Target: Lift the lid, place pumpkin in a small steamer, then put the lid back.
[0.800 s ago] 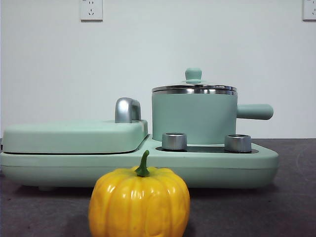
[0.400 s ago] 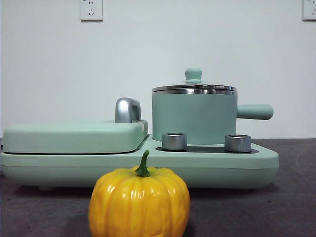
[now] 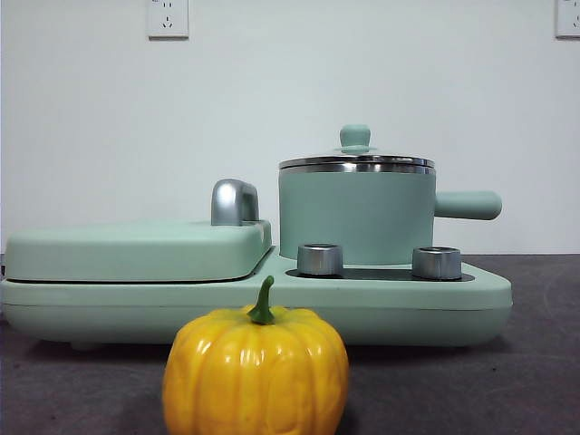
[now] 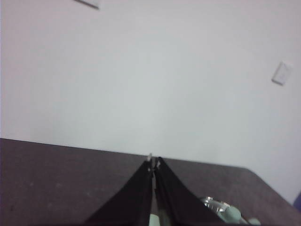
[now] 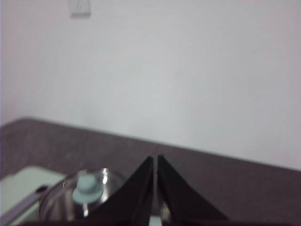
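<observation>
Both pairs of fingers, left [image 4: 154,165] and right [image 5: 155,160], are sitting pressed together, holding nothing. Below the right pair, the lid [image 5: 84,195] is resting on the small steamer [image 3: 355,216]; its glass looks fragile and slippery, so the knob [image 3: 354,138] is offering the surest hold. Nearer the camera, the pumpkin [image 3: 256,372] is waiting on the worktop [image 3: 507,390].

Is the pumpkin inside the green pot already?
No, the pumpkin sits on the table in front of the cooker, and the lid rests on the small steamer.
</observation>
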Tool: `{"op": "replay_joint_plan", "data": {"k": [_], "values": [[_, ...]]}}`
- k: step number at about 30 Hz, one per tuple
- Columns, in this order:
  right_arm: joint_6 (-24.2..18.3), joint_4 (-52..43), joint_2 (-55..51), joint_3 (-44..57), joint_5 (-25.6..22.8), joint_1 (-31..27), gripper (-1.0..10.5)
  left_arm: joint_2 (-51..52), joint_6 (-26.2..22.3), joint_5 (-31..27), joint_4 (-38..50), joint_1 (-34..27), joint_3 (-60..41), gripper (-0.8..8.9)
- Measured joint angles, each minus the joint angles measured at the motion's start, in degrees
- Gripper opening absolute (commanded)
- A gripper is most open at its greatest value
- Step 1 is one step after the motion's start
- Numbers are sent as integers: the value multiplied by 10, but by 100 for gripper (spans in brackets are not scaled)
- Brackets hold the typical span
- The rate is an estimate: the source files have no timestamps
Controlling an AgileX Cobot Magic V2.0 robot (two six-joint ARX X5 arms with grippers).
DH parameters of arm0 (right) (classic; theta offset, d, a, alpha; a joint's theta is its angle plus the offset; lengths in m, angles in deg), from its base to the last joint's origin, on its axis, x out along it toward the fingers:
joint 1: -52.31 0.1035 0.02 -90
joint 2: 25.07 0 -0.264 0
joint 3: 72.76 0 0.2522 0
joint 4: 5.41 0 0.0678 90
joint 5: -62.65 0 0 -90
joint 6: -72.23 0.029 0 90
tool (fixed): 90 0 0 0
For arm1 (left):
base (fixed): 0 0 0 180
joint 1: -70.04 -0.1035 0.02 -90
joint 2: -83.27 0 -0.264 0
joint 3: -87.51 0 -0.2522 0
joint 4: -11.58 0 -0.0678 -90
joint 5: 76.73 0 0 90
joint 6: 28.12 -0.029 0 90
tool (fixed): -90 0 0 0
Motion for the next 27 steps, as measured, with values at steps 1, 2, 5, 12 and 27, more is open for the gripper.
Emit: {"op": "replay_joint_plan", "data": {"k": [1,2,5,12,27], "values": [[-6,0,9,0,7,0,12,-12,-7,5,1,1,7,10],[-11,0,20,0,14,0,12,-27,-16,6,0,4,13,10],[-31,6,43,0,22,4,12,-65,-45,7,-2,12,33,10],[-93,32,71,0,22,17,12,-137,-125,7,-37,42,74,10],[-145,83,74,0,22,27,13,-231,-317,7,-112,162,111,51]]}}
